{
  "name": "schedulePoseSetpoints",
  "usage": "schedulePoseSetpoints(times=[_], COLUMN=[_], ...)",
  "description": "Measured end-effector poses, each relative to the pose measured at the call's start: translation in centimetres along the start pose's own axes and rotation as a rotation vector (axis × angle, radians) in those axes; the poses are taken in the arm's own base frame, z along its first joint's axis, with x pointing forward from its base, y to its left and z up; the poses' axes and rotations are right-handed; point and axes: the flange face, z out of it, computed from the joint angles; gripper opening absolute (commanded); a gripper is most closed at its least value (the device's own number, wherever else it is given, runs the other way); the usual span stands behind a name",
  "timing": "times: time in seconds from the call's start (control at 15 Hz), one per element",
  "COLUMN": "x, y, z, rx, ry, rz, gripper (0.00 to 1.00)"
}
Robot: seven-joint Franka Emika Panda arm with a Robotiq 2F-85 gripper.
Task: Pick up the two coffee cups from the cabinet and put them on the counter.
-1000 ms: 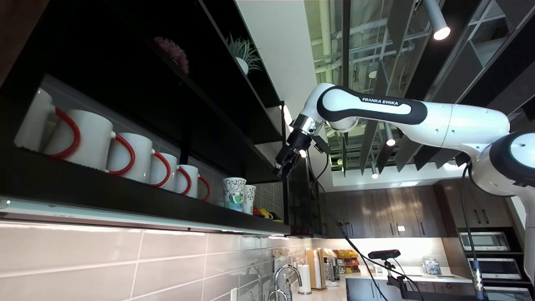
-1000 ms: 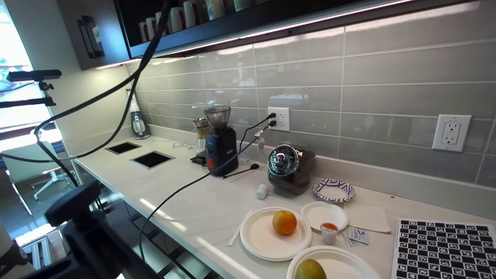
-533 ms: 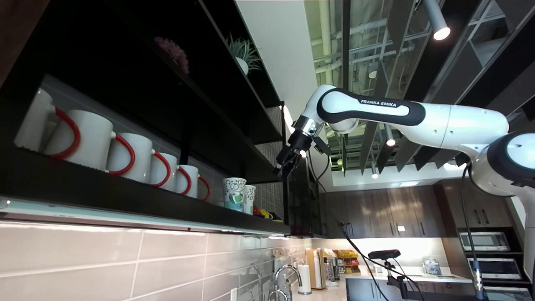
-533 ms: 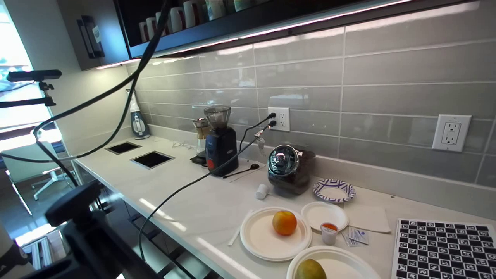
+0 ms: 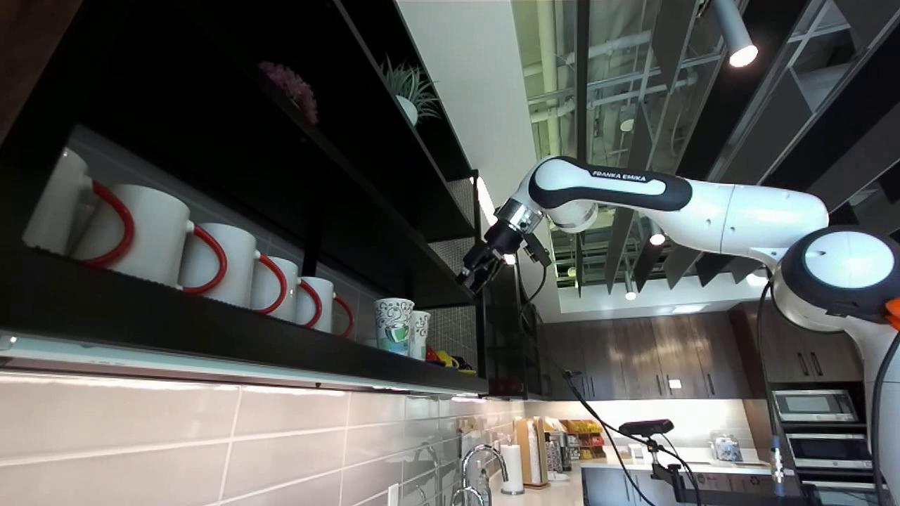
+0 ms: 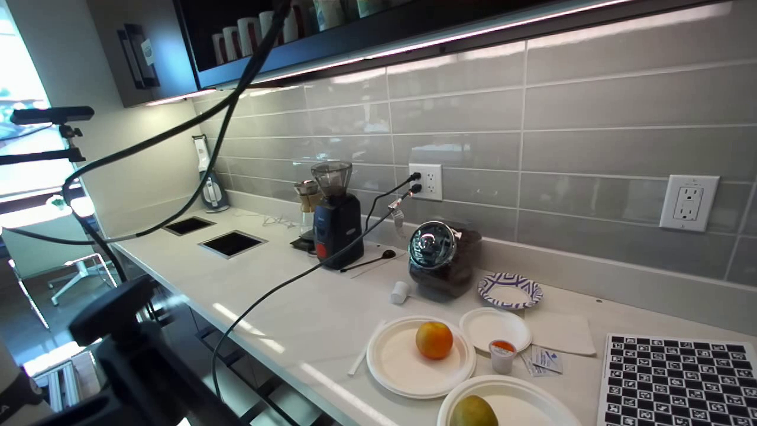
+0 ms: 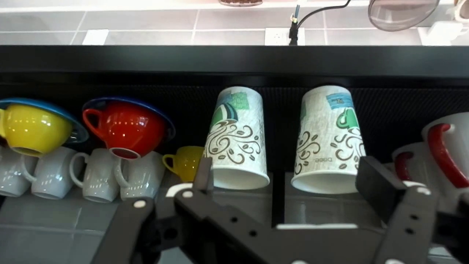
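Your jaws — gripping nothing — are gaping wide, two tapered white green-printed paper cups standing side by side, in a black open-fronted cabinet.

the white arm is bent, its wrist slanting downward and its gripper spread wide.

My arm is wht, smooth & rounded, w/ blk trim; from over here I read FRANKA EMIKA on it in wht caps. Wrist collar is shiny silver; blk cable along the base. My gripper is blk/dk grey: blocky pads, pale round screw heads, sm. dk holes.
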Motion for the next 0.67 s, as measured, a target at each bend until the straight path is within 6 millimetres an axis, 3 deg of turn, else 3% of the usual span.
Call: schedulePoseSetpoints(times=[0.67], x=[3.8], y=[1.0], z=[3.3], rx=[0.129], ry=[0.045], rz=[-0.082], gripper=[1.00])
